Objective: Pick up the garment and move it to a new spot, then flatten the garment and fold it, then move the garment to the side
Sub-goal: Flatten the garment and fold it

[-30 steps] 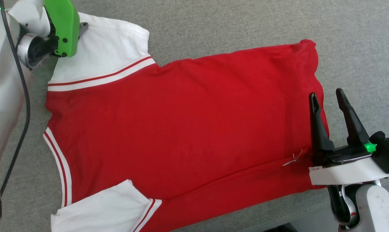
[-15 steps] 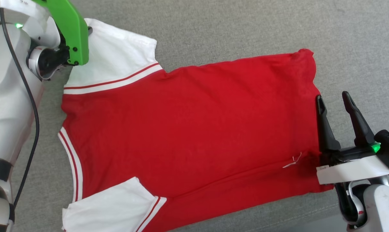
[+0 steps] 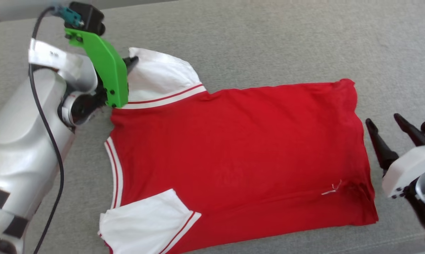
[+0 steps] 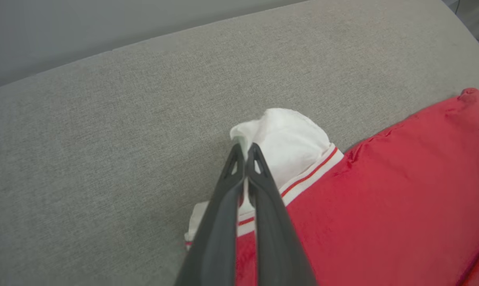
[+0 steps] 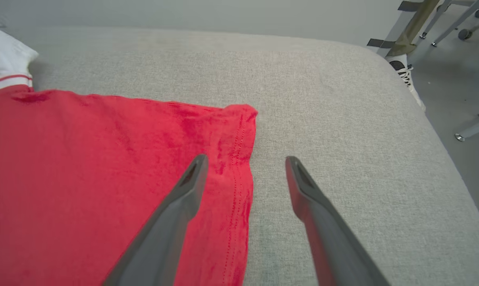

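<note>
shirt (image 3: 233, 141) lies spread on the grey cushion (image 3: 269, 42), mostly flat, collar end toward the left arm, hem toward the right arm. left claw (image 4: 245, 147) is pinched tight on the edge of the shirt's far white sleeve (image 4: 287, 135), and the sleeve is bunched there. right claw (image 5: 243, 161) is spread wide, nothing in it, at the shirt's hem: one finger over red fabric, the other over bare cushion.
</note>
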{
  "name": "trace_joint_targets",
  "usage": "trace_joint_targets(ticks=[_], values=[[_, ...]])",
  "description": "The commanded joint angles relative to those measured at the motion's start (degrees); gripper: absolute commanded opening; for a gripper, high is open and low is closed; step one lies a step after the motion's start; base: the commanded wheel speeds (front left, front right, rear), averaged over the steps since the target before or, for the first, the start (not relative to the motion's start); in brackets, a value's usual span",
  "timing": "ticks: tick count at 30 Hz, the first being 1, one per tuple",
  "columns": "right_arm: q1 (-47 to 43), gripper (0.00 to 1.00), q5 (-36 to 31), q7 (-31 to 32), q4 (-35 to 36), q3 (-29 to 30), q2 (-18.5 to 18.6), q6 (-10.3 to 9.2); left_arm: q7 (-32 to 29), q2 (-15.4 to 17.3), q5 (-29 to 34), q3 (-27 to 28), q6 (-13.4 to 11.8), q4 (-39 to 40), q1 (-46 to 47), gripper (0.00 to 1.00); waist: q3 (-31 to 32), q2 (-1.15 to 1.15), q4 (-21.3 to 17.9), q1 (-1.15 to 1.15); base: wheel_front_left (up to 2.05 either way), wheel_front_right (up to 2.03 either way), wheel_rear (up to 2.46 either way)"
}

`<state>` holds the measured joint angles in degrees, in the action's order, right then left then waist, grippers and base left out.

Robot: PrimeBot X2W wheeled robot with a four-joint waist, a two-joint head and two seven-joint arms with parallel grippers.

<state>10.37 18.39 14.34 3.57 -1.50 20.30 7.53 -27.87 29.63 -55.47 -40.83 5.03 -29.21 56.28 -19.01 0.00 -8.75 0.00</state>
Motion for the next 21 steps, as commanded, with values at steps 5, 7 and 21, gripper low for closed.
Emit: trace_joint_targets(ticks=[5,7,21], values=[[6.0,1.0,4.2,14.09,-2.28,0.02,4.37,-0.04,-0.57,3.05,-0.7,0.26,-3.78,11.11,-6.04,0.0,1.19,0.0,4.91,0.0,0.0,0.0,0.0],[8.35,1.0,5.65,18.98,-3.33,-0.27,5.66,-0.04,-0.63,4.12,-0.96,0.65,-5.32,15.38,-7.74,0.0,0.67,0.0,5.78,0.0,0.0,0.0,0.0],[22.74,1.0,9.29,35.6,-13.45,-1.8,9.93,-0.04,0.25,7.64,-0.04,1.46,-11.79,36.23,-13.97,0.0,-4.81,0.0,10.99,0.0,0.0,0.0,0.0]])
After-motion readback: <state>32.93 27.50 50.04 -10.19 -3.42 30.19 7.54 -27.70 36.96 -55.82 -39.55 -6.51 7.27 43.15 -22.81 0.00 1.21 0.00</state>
